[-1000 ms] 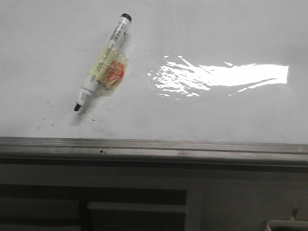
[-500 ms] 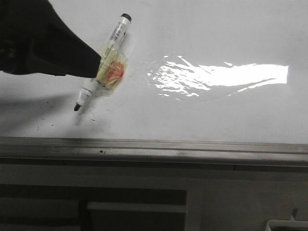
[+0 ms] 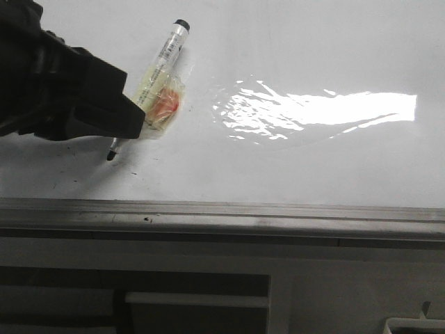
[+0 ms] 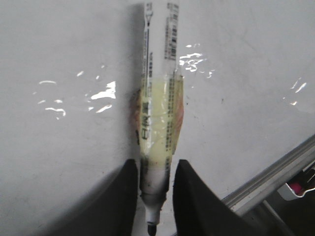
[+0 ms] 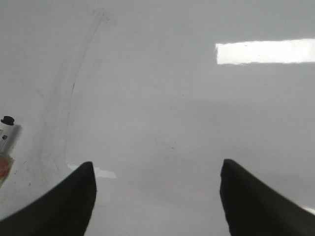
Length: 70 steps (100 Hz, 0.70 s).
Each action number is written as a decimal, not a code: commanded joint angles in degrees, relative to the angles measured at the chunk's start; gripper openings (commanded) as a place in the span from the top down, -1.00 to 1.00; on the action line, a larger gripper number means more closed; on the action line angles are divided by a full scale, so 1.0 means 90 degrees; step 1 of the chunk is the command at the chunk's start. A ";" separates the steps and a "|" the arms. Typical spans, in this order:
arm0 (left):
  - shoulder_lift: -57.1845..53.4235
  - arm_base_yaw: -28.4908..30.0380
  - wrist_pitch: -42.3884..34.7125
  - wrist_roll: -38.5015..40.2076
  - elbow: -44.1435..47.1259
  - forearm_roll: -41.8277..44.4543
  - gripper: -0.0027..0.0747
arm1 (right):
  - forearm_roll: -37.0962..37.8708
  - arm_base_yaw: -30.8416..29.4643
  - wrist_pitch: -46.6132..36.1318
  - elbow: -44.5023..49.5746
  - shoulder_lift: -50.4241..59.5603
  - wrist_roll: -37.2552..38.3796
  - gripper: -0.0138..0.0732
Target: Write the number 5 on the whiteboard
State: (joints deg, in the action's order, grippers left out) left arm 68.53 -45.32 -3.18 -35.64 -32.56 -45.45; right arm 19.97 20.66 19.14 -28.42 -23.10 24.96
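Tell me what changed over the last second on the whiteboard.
The black left gripper came in from the left of the front view and now straddles the tape-wrapped white marker pen near its tip, fingers either side; whether they grip it is unclear. The marker lies where it did on the glossy whiteboard. No 5 has been drawn. The right gripper is open.

marker (image 3: pixel 158 76) on whiteboard (image 3: pixel 299 167), left pincer (image 4: pixel 153 189) astride
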 commanded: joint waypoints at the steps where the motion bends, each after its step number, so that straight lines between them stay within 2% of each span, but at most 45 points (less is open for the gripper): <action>1: -0.0086 -0.0052 -0.0440 -0.0011 -0.0219 -0.0034 0.86 | 0.0130 0.0009 -0.0563 -0.0216 -0.0086 -0.0018 -0.42; 6: -0.0086 -0.0052 -0.0486 -0.0011 -0.0219 -0.0034 0.98 | 0.0130 0.0009 -0.0577 -0.0216 -0.0086 -0.0018 -0.42; 70: -0.0097 -0.0052 -0.0564 -0.0011 -0.0219 -0.0034 0.95 | 0.0130 0.0009 -0.0590 -0.0216 -0.0086 -0.0018 -0.42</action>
State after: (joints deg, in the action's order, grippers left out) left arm 68.76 -45.40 -4.25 -35.67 -32.56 -45.45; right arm 20.07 20.66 18.33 -28.42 -23.10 24.96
